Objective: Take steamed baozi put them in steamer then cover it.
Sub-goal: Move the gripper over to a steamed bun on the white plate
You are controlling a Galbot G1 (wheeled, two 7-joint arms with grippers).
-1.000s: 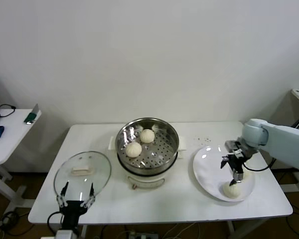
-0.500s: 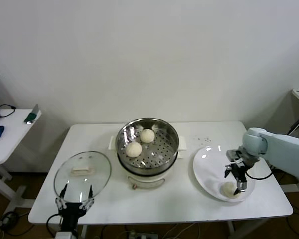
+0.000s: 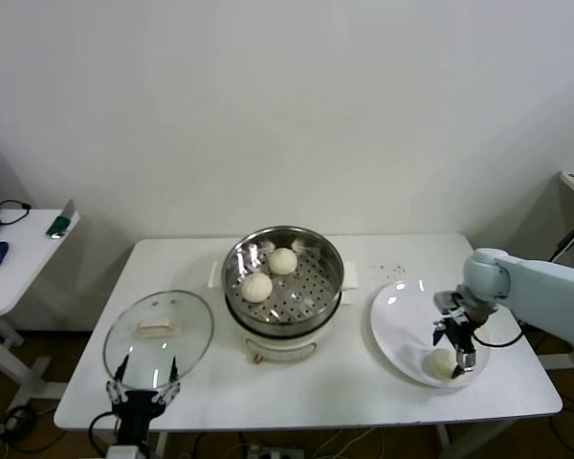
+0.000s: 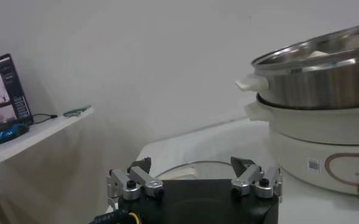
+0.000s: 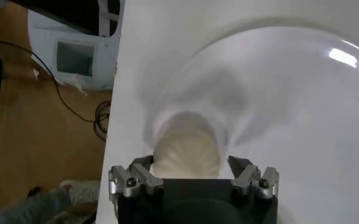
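Note:
The steamer (image 3: 283, 277) stands mid-table with two baozi (image 3: 283, 260) (image 3: 256, 286) on its perforated tray. One more baozi (image 3: 441, 363) lies on the near side of the white plate (image 3: 402, 320). My right gripper (image 3: 456, 352) is open and low over that baozi. In the right wrist view its jaws (image 5: 191, 164) stand either side of the baozi (image 5: 186, 149), close to it. The glass cover (image 3: 159, 331) lies flat on the table at the left. My left gripper (image 3: 142, 382) is open and parked at the table's front edge, just before the cover (image 4: 185, 170).
A small white side table (image 3: 10, 258) with gadgets stands off to the left. The plate sits near the table's right front corner, with floor and cables (image 5: 75, 109) beyond the edge. The steamer's white base (image 4: 325, 140) rises to the right of my left gripper.
My right gripper has moved down and slightly toward the table's front, from above the plate to around the baozi. The left arm has not moved.

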